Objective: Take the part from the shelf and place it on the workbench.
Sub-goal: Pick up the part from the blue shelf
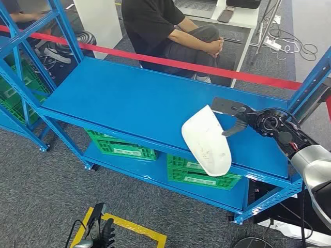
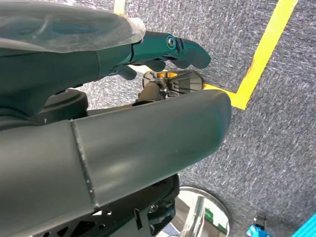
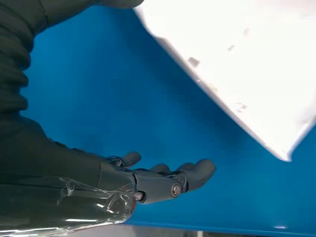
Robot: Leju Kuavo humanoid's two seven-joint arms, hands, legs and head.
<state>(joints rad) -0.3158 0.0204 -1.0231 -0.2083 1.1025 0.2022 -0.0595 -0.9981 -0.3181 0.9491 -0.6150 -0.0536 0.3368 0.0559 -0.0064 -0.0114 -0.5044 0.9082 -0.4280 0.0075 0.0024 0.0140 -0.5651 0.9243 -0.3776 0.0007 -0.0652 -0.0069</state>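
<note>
A: Where is the part found?

B: The white, smooth, curved plastic shell (image 1: 206,139) is seen on the top deck of the blue steel shelf (image 1: 129,103), close to the front lip and toward the deck's right end. One rounded end is carried slightly past the lip.

A: How is it judged to handle?

B: It is taken to be light, thin and fairly stiff, with a slick face that could slide under the fingers. A hold across the narrower upper end, thumb on one face and fingers under the rim, is thought safest; a shove could tip it off the front.

A: And the hands?

B: The right hand (image 1: 236,120) is held just beside the shell's upper end, fingers (image 3: 175,180) spread, nothing grasped. The left hand (image 1: 102,232) is hung low, well below the shelf, over grey carpet (image 1: 46,186) and yellow floor tape (image 1: 132,227), fingers curled loosely; whether it is clenched cannot be told.

A: What surrounds the shelf?

B: Green slotted crates (image 1: 121,147) are stored on the lower deck. Behind the shelf a red barrier tape (image 1: 195,66) is stretched, and beyond it a seated person (image 1: 171,31) is seen.
</note>
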